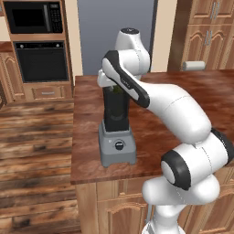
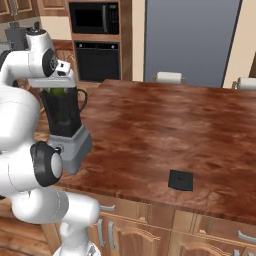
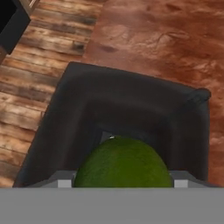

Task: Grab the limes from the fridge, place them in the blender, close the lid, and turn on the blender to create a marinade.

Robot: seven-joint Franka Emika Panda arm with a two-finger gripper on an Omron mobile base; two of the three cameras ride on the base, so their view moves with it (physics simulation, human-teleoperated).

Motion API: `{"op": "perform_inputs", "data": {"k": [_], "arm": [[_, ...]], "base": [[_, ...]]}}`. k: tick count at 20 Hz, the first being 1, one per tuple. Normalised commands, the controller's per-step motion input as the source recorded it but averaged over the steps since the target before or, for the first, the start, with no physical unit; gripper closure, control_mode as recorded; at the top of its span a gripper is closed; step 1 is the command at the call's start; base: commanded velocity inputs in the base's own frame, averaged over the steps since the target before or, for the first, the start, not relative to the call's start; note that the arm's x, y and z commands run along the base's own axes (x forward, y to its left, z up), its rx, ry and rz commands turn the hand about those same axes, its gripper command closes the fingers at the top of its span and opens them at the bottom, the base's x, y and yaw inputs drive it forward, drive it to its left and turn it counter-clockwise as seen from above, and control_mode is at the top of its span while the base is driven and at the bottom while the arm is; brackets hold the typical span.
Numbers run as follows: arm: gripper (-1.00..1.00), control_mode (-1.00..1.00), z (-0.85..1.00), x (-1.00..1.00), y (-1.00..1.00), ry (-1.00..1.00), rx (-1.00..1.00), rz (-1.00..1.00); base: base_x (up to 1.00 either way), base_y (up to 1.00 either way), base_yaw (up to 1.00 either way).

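Blender [image 1: 117,137] on wooden counter [image 1: 183,91]; arm's wrist over open jar, green lime [image 1: 117,90] at rim

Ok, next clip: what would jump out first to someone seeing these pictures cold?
Probably the big white arm bent over the blender at the counter's near left corner, its hand right above the open jar. Next, the dark-green lime between the hand's fingers, poised over the jar's mouth in the hand view. Then the small black lid, lying flat near the counter's front edge, well away from the blender.
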Motion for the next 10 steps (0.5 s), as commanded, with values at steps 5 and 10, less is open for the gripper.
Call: {"op": "perform_inputs", "data": {"k": [5, 10], "arm": [[-1.0, -1.0, -0.04, 0.15, 0.0, -0.02, 0.0, 0.01], [-1.0, -1.0, 0.44, 0.07, 0.06, 0.0, 0.0, -0.01]], "base": [[0.0, 0.0, 0.0], [0.0, 0.0, 0.0]]}}
